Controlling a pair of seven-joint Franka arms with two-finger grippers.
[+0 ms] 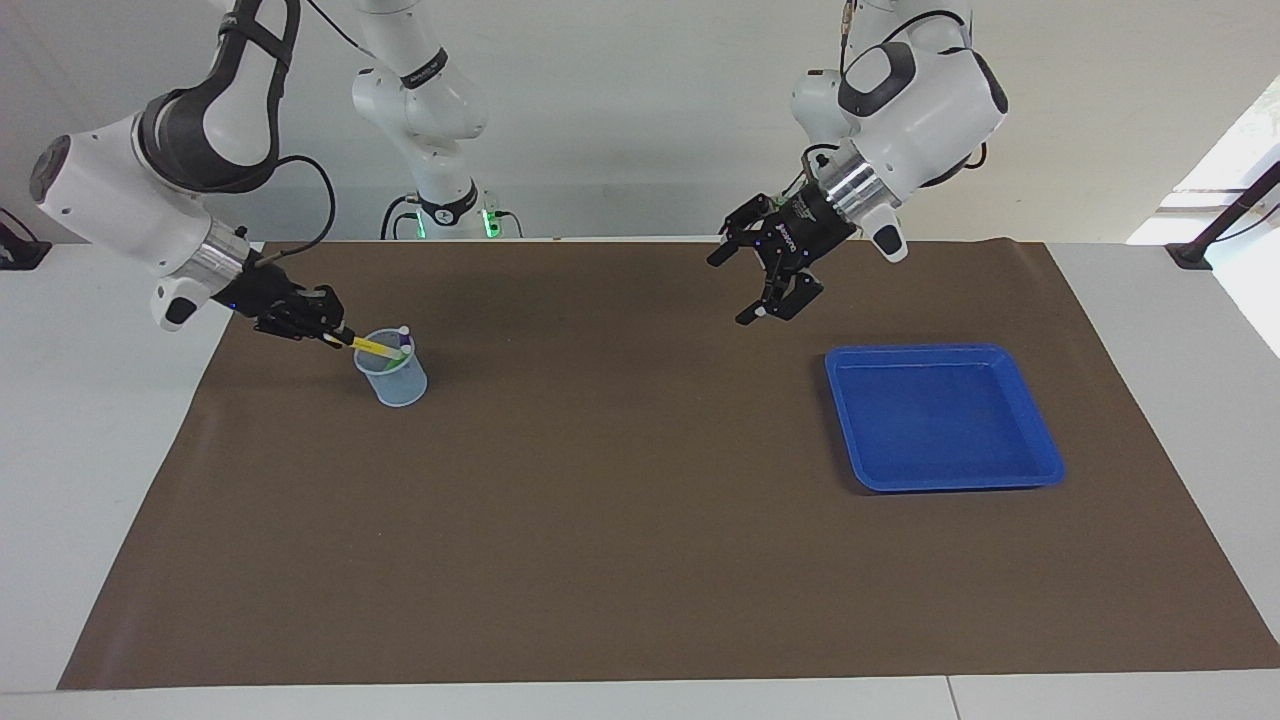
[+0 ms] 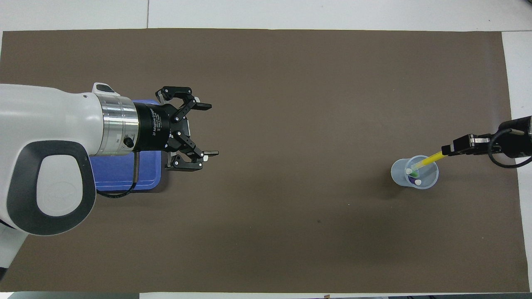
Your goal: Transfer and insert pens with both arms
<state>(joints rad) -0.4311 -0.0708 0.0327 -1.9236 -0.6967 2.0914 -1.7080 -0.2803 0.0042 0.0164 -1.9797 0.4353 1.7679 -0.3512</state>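
In the cup [image 1: 391,374]: purple, green, yellow pens [image 2: 415,174].

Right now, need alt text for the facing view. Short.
The right tool holds a yellow pen slanted into a clear cup that already contains two pens, at the right arm's end of a brown mat. The left tool hangs open over the mat beside an empty blue tray.
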